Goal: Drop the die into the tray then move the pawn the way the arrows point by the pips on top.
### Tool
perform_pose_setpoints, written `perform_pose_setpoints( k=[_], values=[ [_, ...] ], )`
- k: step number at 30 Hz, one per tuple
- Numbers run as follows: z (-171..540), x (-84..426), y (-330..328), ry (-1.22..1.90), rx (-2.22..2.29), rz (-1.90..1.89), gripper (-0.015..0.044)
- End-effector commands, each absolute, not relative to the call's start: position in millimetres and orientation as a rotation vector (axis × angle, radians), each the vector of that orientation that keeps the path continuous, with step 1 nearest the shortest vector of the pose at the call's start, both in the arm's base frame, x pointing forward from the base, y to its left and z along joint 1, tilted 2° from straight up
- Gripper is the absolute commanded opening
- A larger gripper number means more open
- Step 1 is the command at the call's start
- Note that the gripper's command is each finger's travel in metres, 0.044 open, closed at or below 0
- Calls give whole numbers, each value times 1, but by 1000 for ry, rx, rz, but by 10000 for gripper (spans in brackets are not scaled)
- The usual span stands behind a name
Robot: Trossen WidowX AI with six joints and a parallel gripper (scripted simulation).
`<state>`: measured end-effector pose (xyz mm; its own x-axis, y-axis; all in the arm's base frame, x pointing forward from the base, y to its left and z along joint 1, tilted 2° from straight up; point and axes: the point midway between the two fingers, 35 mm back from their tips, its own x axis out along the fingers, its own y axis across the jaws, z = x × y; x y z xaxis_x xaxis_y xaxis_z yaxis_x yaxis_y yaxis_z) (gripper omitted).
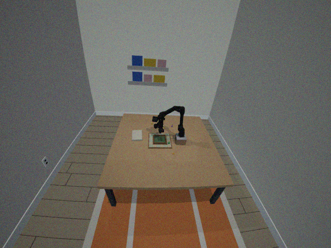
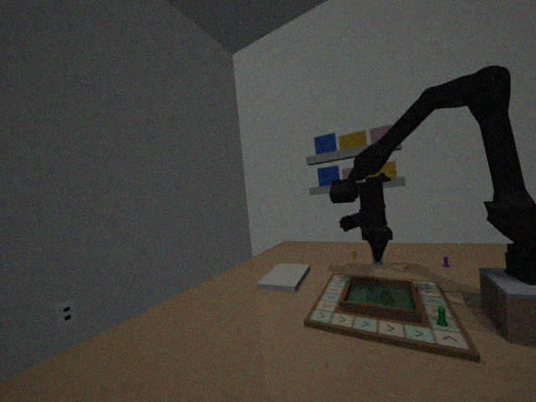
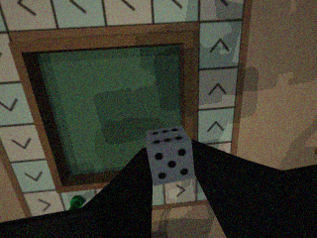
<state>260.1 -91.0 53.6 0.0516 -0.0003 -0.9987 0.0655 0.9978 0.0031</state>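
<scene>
My gripper [image 1: 161, 132] [image 2: 378, 261] [image 3: 167, 150] is shut on the grey-blue die [image 3: 171, 161], with a five-pip face towards the wrist camera and a six-pip face beyond it. It holds the die in the air, above the far side of the board [image 1: 151, 145] [image 2: 364, 323] [image 3: 218, 89]. The brown-walled dice tray [image 2: 380, 310] [image 3: 190, 99] has a green floor with no die on it. The green pawn [image 1: 168, 142] [image 2: 441, 316] [image 3: 76, 201] stands upright on the board's right-hand column, beside the near right corner square.
A white slab [image 1: 137, 135] [image 2: 283, 277] lies left of the board. The arm's base block [image 1: 180, 140] [image 2: 504, 305] is close to its right. Behind the board stand a purple pawn [image 1: 171, 125] [image 2: 445, 262] and a small yellow piece [image 2: 353, 255].
</scene>
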Motion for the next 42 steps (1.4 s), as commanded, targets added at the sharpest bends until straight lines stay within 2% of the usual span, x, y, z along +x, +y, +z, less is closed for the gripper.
perform_pose_setpoints(
  k=[1,11,35,42],
  values=[
    [51,264,-72,1517,88,-89,0],
    [46,269,-47,1491,135,-133,0],
    [29,279,-51,690,67,-162,0],
    [32,278,-51,667,65,-163,0]
  ],
)
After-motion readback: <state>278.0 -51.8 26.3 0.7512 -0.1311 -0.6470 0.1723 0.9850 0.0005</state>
